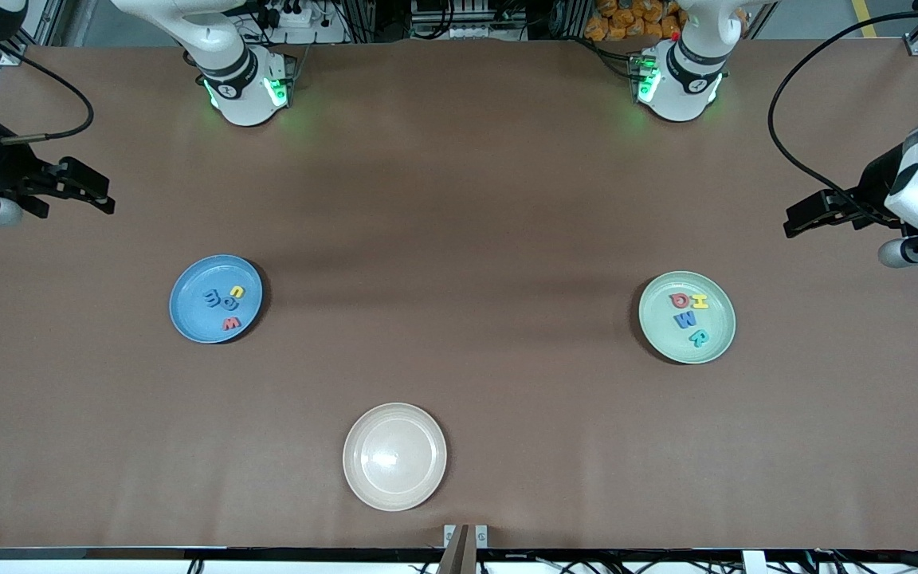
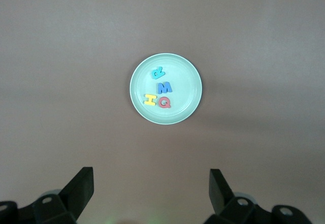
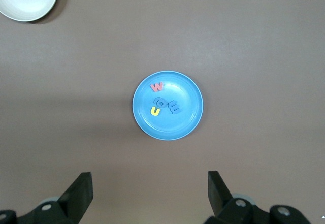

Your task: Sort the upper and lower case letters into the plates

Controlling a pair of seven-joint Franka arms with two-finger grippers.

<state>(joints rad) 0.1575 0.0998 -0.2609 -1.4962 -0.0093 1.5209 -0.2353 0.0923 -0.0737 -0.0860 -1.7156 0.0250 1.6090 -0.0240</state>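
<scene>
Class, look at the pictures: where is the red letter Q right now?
The red Q lies in the mint green plate toward the left arm's end of the table, touching the yellow H and just above the blue M.

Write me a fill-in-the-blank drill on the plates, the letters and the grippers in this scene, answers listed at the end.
1. The mint green plate holds ____ letters.
2. The red letter on the light blue plate is a ____.
3. The cream plate holds ____ letters.
4. The left gripper and the right gripper both hang with jaws ____.

Answers: four; w; no; open
</scene>
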